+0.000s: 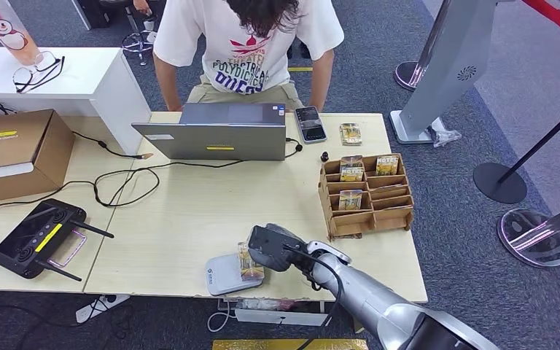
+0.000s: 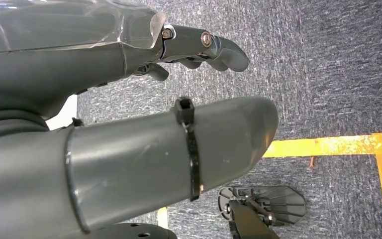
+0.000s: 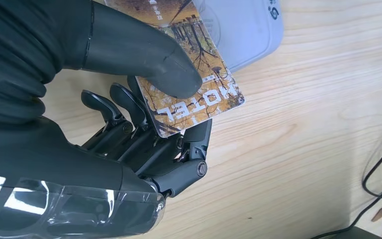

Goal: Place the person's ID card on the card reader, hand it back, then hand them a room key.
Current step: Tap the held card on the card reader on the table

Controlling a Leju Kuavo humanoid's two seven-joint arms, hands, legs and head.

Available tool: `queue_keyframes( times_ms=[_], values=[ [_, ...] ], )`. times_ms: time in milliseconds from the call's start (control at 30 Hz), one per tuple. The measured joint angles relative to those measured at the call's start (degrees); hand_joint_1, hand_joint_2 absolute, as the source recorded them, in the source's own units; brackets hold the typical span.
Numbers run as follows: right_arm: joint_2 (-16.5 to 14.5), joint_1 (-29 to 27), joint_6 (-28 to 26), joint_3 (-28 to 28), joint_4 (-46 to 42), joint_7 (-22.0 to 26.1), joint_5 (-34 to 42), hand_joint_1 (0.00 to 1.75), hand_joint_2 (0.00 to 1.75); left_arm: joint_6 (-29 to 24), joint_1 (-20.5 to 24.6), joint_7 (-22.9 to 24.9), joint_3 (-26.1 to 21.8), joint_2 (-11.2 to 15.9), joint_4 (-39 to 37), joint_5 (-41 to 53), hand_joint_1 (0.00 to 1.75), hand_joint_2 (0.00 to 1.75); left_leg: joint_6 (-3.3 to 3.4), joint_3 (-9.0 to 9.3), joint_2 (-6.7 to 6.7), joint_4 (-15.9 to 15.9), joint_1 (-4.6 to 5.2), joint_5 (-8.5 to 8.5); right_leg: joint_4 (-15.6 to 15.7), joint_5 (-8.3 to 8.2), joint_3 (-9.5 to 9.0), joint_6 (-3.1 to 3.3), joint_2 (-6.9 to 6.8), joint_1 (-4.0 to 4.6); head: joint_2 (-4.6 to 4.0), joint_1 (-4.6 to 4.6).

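Your right hand is near the tabletop's front edge, pinching a card printed "HOTEL" between thumb and fingers; the card overlaps the white card reader there. Your left hand hangs over the carpet holding nothing, fingers loosely apart. The person sits at the far edge behind a laptop.

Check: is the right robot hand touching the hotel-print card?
Touching. The right wrist view shows the right robot hand pinching the card, thumb on top, fingers beneath.
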State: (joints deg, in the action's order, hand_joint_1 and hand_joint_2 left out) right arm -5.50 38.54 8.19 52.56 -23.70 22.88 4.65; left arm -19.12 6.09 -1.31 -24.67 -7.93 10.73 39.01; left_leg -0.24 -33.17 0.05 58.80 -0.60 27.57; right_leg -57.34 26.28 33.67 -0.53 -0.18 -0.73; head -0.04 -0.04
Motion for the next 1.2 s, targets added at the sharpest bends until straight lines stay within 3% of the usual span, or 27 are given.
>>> queue_keyframes(
  times_ms=[1200],
  values=[
    [-0.16, 0.67, -0.22, 1.32, 2.46, -2.49, -4.83, 1.75, 1.75, 0.15, 0.01, 0.58, 0.36, 0.16, 0.0, -0.14, 0.0, 0.0, 0.0, 0.0, 0.0, 0.0, 0.0, 0.0, 0.0, 0.0, -0.01, 0.0, 0.0, 0.0, 0.0, 0.0]
  ],
)
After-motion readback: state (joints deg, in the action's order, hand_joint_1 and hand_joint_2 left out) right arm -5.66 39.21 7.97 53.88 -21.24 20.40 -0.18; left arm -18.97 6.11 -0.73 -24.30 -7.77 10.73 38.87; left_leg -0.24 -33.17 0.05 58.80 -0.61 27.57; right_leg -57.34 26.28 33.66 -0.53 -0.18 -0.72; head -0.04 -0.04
